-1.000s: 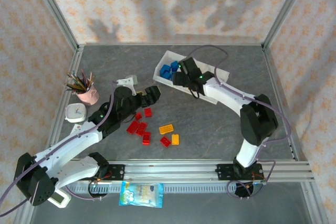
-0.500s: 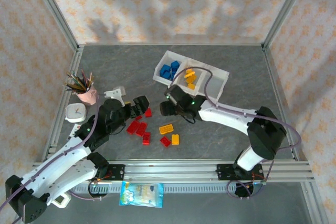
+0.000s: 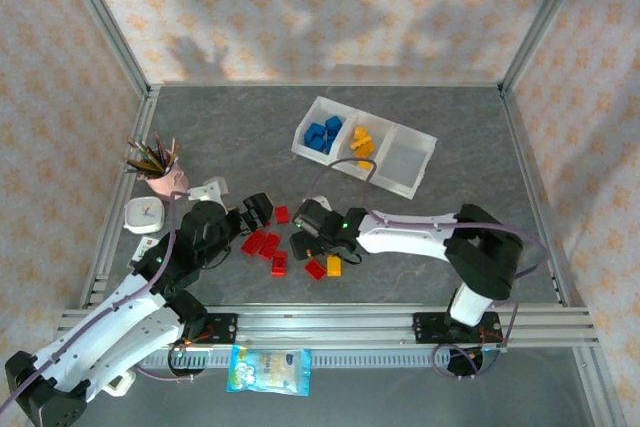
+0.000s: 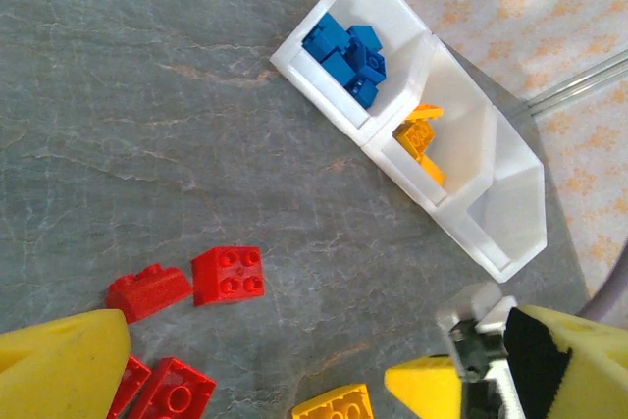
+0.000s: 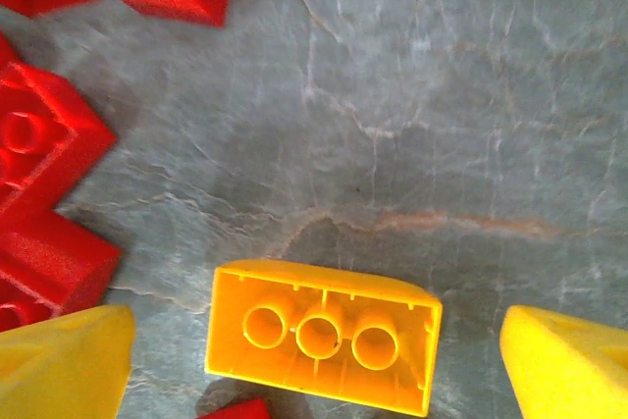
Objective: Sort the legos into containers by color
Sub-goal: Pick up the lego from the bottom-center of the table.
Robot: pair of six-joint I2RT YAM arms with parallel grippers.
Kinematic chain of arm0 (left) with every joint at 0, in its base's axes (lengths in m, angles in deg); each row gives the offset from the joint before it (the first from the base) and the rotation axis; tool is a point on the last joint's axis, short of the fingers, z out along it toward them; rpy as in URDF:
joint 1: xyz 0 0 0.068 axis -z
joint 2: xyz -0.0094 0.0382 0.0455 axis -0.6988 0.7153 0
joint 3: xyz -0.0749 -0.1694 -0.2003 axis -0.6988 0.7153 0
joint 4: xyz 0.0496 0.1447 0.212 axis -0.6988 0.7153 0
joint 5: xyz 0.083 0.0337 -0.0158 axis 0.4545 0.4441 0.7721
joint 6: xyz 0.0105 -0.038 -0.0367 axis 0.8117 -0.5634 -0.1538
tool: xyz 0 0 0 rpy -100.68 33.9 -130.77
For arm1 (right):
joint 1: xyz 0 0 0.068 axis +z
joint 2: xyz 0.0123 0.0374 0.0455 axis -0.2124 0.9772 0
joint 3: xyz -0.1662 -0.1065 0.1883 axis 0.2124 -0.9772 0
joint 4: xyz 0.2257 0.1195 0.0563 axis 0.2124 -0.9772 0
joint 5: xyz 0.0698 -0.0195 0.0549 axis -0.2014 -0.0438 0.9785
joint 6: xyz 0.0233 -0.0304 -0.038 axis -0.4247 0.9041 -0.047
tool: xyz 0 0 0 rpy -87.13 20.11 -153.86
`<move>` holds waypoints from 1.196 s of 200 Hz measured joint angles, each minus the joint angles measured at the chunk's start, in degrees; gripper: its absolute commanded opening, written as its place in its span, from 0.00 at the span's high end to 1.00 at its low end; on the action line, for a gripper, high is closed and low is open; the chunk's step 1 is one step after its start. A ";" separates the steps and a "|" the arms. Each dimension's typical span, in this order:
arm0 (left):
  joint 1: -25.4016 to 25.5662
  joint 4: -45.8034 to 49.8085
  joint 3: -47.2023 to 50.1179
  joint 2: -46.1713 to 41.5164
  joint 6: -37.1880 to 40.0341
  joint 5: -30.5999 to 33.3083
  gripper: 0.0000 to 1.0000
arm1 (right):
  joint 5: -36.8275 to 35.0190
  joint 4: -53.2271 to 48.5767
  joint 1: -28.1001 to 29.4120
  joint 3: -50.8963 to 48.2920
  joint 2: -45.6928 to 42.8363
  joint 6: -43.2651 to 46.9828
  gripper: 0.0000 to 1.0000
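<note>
Item: yellow lego (image 5: 324,336), upturned on the worktop (image 5: 442,95) at lower centre of the right wrist view, lying between the wide-open, empty right hand (image 5: 316,368), long axis running finger to finger.

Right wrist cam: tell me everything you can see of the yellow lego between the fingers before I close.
The yellow lego is a long, glossy plastic brick lying upside down on the grey marbled table. Its hollow underside faces the camera, with three round tubes in a row inside thin walls. It sits slightly skewed between the open right hand's yellow fingertips, touching neither. Red legos lie apart on its left. I cannot tell whether the red scrap at its lower edge touches it.
</note>
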 measured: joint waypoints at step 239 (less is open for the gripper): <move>-0.37 0.04 -0.35 2.82 0.15 -0.37 0.01 | -4.04 -0.81 -4.17 1.27 1.62 -4.81 0.43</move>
